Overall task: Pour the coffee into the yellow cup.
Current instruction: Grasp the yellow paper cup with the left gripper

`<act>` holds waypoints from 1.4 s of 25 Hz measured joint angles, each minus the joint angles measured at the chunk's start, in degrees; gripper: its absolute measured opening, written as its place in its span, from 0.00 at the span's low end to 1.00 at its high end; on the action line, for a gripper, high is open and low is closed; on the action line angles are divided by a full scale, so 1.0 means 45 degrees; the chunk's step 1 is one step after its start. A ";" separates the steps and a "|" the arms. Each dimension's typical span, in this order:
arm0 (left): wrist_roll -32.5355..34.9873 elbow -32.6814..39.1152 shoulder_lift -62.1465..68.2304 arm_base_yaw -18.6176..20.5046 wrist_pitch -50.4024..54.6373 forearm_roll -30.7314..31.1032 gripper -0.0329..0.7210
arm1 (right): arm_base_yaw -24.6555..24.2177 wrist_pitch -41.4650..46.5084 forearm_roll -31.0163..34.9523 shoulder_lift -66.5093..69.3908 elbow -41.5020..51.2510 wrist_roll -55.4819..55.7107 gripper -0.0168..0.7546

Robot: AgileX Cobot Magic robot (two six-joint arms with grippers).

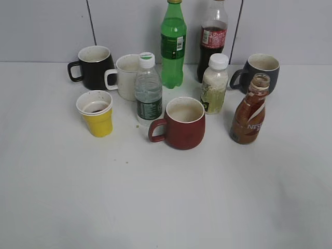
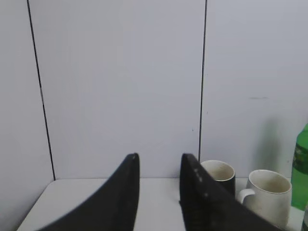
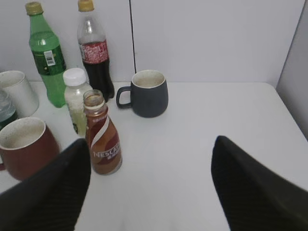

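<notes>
The brown Nescafe coffee bottle (image 1: 250, 114) stands upright and uncapped at the right of the table, and also shows in the right wrist view (image 3: 102, 139). The yellow cup (image 1: 96, 114) stands at the left with dark liquid at its bottom. Neither gripper shows in the exterior view. My right gripper (image 3: 150, 144) is wide open and empty, with the coffee bottle just beyond its left finger. My left gripper (image 2: 160, 159) is open and empty and points at the back wall to the left of the mugs. The yellow cup is out of both wrist views.
A dark red mug (image 1: 182, 123) stands in the middle, a water bottle (image 1: 148, 93) behind it. A black mug (image 1: 95, 66), white mug (image 1: 126, 76), green bottle (image 1: 173, 44), cola bottle (image 1: 213, 39), white-capped bottle (image 1: 215, 83) and dark grey mug (image 1: 261, 70) stand behind.
</notes>
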 joint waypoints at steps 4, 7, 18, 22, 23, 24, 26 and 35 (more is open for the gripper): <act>0.0000 0.0694 0.3163 0.0000 -0.3452 0.0120 0.34 | 0.0154 -0.3018 0.0013 0.1897 0.0685 0.0000 0.78; 0.0000 0.0729 0.5213 0.0000 -0.5328 0.0109 0.34 | 0.0154 -0.5193 0.0013 0.3994 0.0687 0.0000 0.78; 0.0000 0.0729 1.3996 -0.0822 -1.3314 0.0469 0.35 | 0.0154 -1.1766 -0.1816 1.1195 0.0752 0.2491 0.72; 0.0000 0.0729 1.5712 -0.0880 -1.4465 0.1641 0.36 | 0.0154 -1.3112 -0.4623 1.2686 0.0752 0.3979 0.71; 0.0000 0.0729 1.6225 -0.0880 -1.4465 0.1641 0.36 | 0.0154 -1.3327 -0.5134 1.2963 0.0752 0.4264 0.71; 0.0000 0.0794 1.6442 -0.0880 -1.4599 0.2470 0.36 | 0.0154 -1.3635 -0.5713 1.3209 0.0783 0.4494 0.70; 0.0000 0.0967 1.6837 -0.0880 -1.4615 0.2822 0.37 | 0.0154 -1.4431 -0.6628 1.3648 0.0921 0.4833 0.68; 0.0093 0.1362 1.9098 -0.0905 -1.6055 0.4368 0.65 | 0.0154 -1.7943 -0.7744 1.6308 0.1639 0.4114 0.67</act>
